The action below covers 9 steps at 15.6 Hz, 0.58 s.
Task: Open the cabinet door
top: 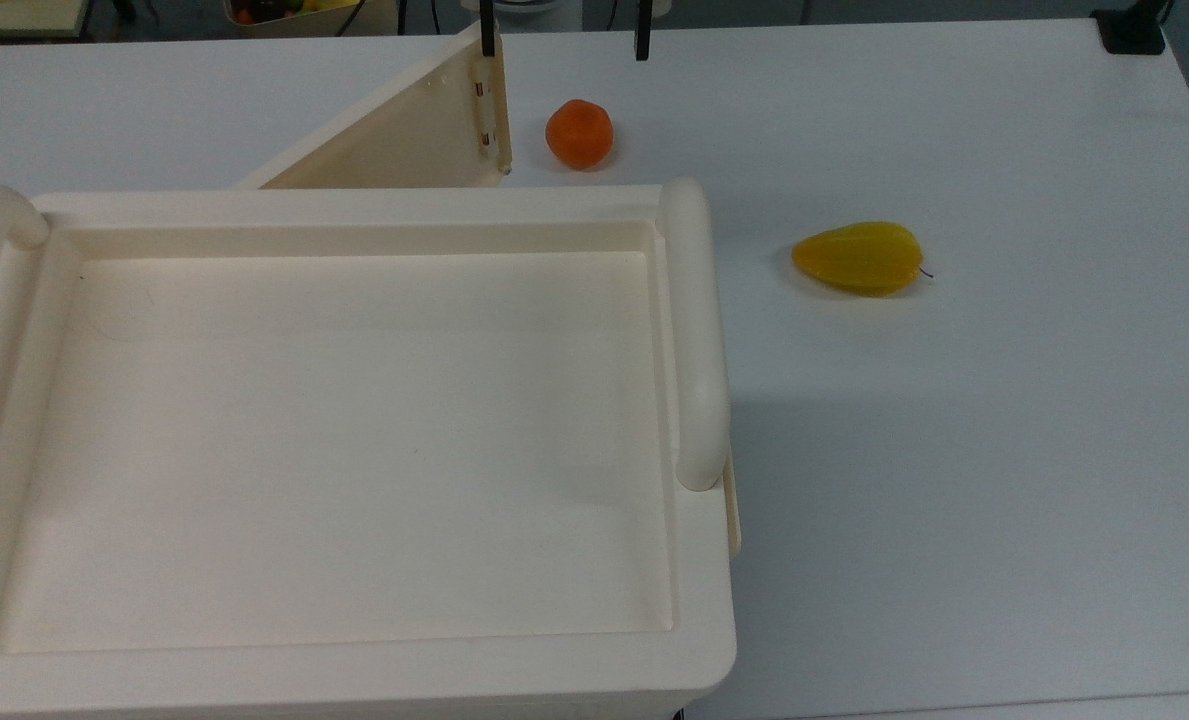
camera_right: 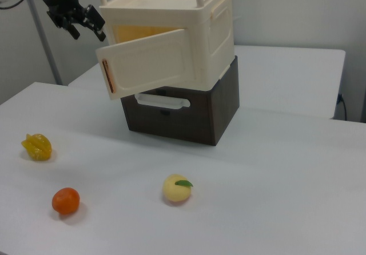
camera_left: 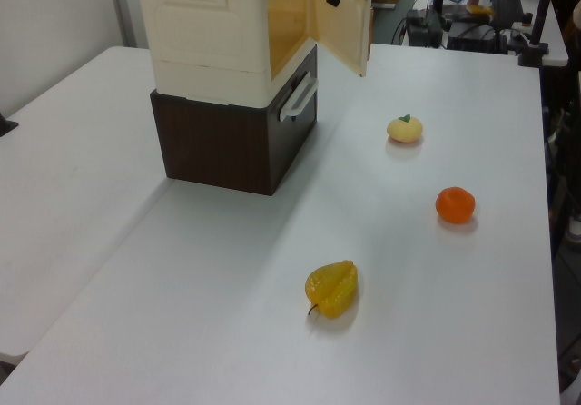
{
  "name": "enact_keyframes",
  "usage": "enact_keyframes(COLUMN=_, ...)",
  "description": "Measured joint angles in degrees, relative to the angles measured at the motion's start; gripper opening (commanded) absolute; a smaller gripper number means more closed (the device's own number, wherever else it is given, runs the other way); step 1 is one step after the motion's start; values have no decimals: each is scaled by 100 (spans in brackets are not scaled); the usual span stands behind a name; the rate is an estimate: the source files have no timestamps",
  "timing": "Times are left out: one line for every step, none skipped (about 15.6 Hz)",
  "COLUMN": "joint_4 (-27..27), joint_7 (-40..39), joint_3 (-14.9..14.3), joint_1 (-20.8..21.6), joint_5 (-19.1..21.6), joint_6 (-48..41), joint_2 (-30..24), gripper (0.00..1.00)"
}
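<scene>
The cabinet door (top: 404, 130) is a cream panel, swung partly open from the cream cabinet (camera_right: 220, 32). Its recessed inner face (camera_left: 340, 19) and the latch fittings on its free edge show in the top view. In the right view the door (camera_right: 151, 66) hangs ajar with its free edge at the right view's left. My gripper (top: 564, 35) is open at the top view's upper edge. One dark finger (top: 487, 35) sits right at the door's free edge, the other stands well apart. The gripper (camera_right: 88, 35) hovers by the door's upper free corner, holding nothing.
The cabinet rests on a dark brown box (camera_right: 189, 115) with a white handle. An orange fruit (top: 579, 133), a yellow starfruit (top: 859, 258) and a pale yellow fruit (camera_left: 405, 129) lie on the white table (top: 954, 450). Equipment stands beyond the table's far end (camera_left: 472, 24).
</scene>
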Motion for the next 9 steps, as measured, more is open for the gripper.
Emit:
enact_keyframes(joint_4=-28, joint_7=0, joint_3=0, joint_1=0, joint_5=0, joint_6=-5, joint_2=21, gripper=100)
enact_keyframes(joint_4=-56, joint_7=0, joint_3=0, joint_1=-1, joint_5=0, joint_6=-42, joint_2=34, gripper=100)
enact_keyframes(joint_4=-69, joint_7=0, joint_3=0, joint_1=-5, joint_5=0, joint_6=-147, joint_2=47, gripper=100)
enact_keyframes(joint_4=-70, joint_7=0, joint_3=-1, joint_1=-18, joint_5=0, joint_6=-284, joint_2=54, gripper=100)
enact_keyframes(joint_4=-70, joint_7=-2, joint_3=-9, joint_1=-36, joint_5=0, joint_6=-443, joint_2=55, gripper=100)
enact_keyframes(joint_4=-65, joint_7=-10, joint_3=-26, joint_1=-47, joint_5=0, joint_6=-589, joint_2=53, gripper=100)
enact_keyframes(joint_4=-60, joint_7=-17, joint_3=-52, joint_1=-53, joint_5=0, joint_6=-719, joint_2=51, gripper=100)
enact_keyframes(joint_4=-53, joint_7=-21, joint_3=-84, joint_1=-61, joint_5=-1, joint_6=-828, joint_2=45, gripper=100)
enact_keyframes(joint_4=-53, joint_7=-29, joint_3=-106, joint_1=-91, joint_5=-1, joint_6=-925, joint_2=37, gripper=100)
